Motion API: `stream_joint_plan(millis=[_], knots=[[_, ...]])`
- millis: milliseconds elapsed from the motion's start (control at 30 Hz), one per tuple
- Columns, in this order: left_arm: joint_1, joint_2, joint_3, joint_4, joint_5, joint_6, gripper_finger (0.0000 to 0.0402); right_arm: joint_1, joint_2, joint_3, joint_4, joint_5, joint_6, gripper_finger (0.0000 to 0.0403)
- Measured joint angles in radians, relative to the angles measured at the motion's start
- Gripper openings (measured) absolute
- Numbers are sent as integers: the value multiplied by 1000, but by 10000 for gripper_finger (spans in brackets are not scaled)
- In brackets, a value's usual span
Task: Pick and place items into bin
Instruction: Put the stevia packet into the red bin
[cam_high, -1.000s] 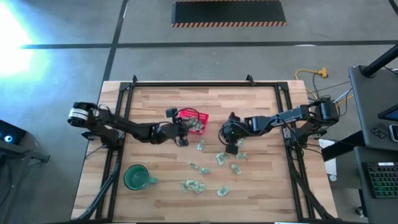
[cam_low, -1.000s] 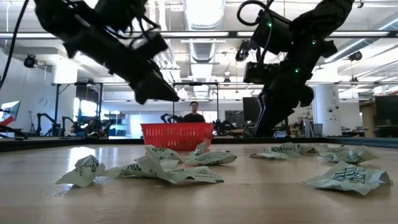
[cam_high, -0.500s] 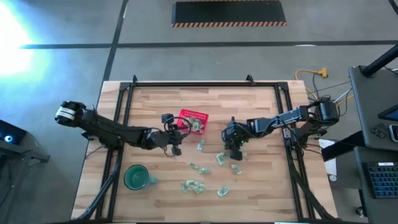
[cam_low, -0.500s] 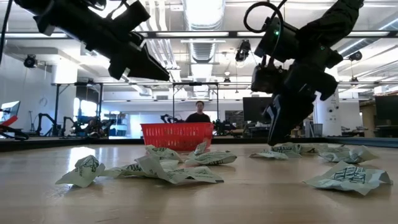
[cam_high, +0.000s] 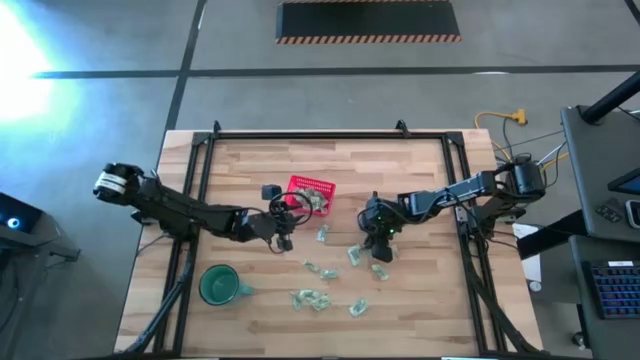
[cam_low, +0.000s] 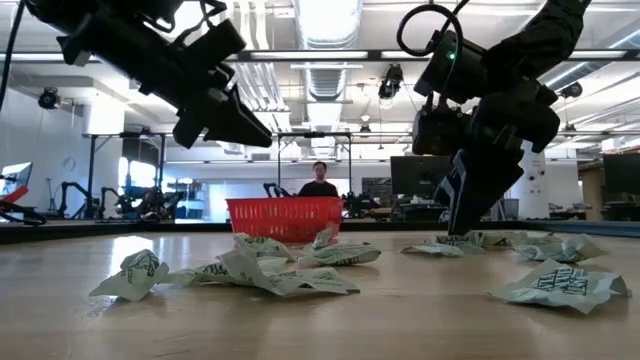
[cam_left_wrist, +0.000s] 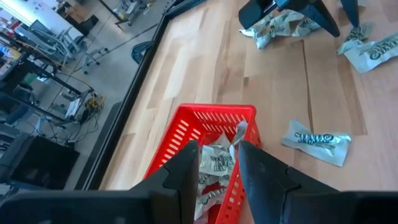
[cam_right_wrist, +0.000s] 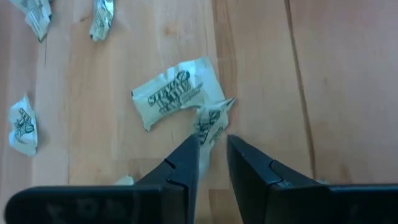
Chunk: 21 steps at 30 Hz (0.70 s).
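left gripper (cam_left_wrist: 217, 163) nearly clenched, empty, just short of red bin (cam_left_wrist: 208, 134) | left wrist view shows items (cam_left_wrist: 214, 163) inside bin | right gripper (cam_right_wrist: 211, 155) narrowly parted over item (cam_right_wrist: 208, 121) on worktop (cam_right_wrist: 261, 74)

Two arms over a wooden bench (cam_high: 400, 170) strewn with wrapped pieces

The red basket (cam_high: 310, 192) sits near the middle of the bench with pale wrapped pieces inside. The left gripper (cam_high: 283, 221) hangs just beside the basket's near-left corner; the right gripper (cam_high: 377, 233) is low over loose pieces to the basket's right, one wrapped piece (cam_high: 380, 251) directly at its tip. More wrapped pieces (cam_high: 312, 299) lie scattered toward the bench's near edge. A round green mug (cam_high: 218, 285) stands near the left front, well apart from the basket.
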Motion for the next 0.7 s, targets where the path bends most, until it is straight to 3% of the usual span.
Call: stream_joint_plan(millis=[400,700], knots=[[1,-1,0,-1,-26,1,98,17,0,-12,4,1,4,136],[1,-1,0,-1,-26,1,98,18,0,-12,-9,0,-8,76]])
